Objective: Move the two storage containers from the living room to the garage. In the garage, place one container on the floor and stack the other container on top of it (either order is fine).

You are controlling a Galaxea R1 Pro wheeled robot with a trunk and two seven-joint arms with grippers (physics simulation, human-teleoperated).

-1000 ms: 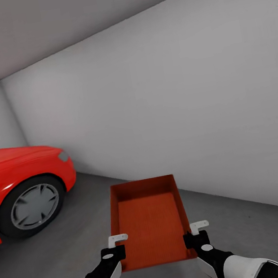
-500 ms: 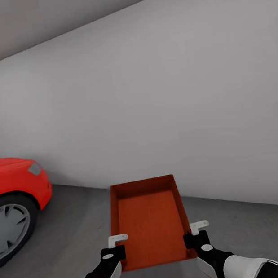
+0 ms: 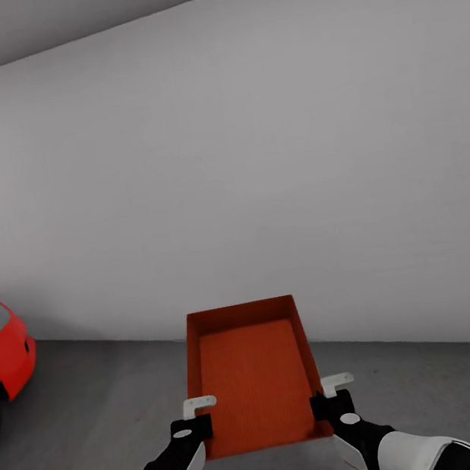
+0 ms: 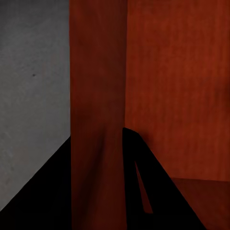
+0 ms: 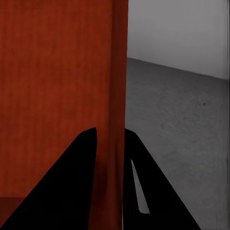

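I hold one orange-red storage container (image 3: 252,374) in front of me above the dark grey garage floor (image 3: 102,397). It is open-topped and empty. My left gripper (image 3: 197,420) is shut on its left wall near the close corner, and my right gripper (image 3: 326,400) is shut on its right wall. In the left wrist view the black fingers (image 4: 158,191) straddle the container wall (image 4: 98,96). The right wrist view shows the fingers (image 5: 72,182) clamped on the other wall (image 5: 117,72), with floor (image 5: 177,120) beyond.
A plain white wall (image 3: 254,170) runs across close ahead. The nose of a red car (image 3: 0,346) stands at the far left. Bare concrete floor lies between me and the wall.
The view has swung to the right: the red car has slid toward the left edge and the wall corner has left the picture. The container and both grippers hold the same place before me.
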